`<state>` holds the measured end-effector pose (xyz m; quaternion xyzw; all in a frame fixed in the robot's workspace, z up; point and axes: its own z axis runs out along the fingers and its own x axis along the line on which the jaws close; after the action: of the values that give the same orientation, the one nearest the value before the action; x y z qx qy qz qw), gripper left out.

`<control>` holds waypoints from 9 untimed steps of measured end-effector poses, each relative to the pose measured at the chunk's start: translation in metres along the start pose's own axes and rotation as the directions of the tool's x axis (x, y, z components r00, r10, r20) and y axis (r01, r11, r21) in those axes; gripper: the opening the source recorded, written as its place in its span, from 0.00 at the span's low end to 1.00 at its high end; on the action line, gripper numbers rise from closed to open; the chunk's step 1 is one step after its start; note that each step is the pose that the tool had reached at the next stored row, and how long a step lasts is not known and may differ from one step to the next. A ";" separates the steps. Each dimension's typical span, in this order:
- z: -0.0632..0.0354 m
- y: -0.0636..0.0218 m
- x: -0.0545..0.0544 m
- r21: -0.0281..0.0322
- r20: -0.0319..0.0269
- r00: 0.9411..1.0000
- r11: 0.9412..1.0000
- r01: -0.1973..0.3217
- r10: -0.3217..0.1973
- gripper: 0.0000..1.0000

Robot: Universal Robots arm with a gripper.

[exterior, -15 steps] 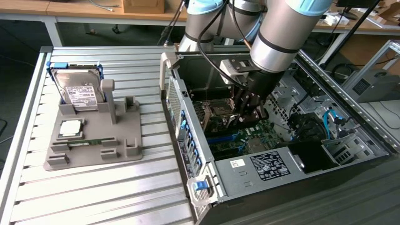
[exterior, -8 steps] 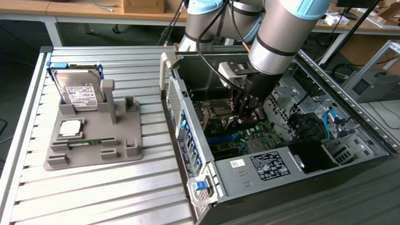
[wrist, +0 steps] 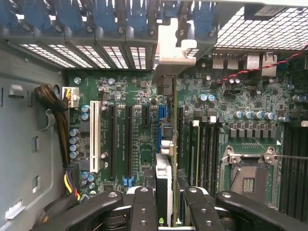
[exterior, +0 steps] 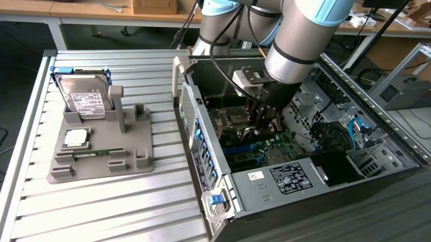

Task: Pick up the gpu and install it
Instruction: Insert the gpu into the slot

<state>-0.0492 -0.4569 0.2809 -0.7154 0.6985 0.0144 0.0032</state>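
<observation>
The arm [exterior: 306, 38] enters from twelve o'clock in the exterior view and slants down toward six o'clock, its thick silver and pale-blue links ending in a black wrist pointed almost straight down. The gripper [exterior: 263, 118] hangs vertically below that wrist, near the middle of the exterior view. In the wrist view its black fingers [wrist: 143, 207] stand side by side at six o'clock, partly closed, clamped on the gpu [wrist: 163, 180], which sits edge-on between them.
</observation>
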 end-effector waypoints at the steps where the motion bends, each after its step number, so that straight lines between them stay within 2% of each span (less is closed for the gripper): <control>1: 0.0007 0.0008 0.000 0.000 0.000 1.000 1.000 0.000 0.000 0.27; 9: 0.0044 0.0076 0.001 0.000 0.000 1.000 1.000 0.000 0.000 0.27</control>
<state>-0.0569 -0.4579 0.2766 -0.7155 0.6985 0.0144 0.0032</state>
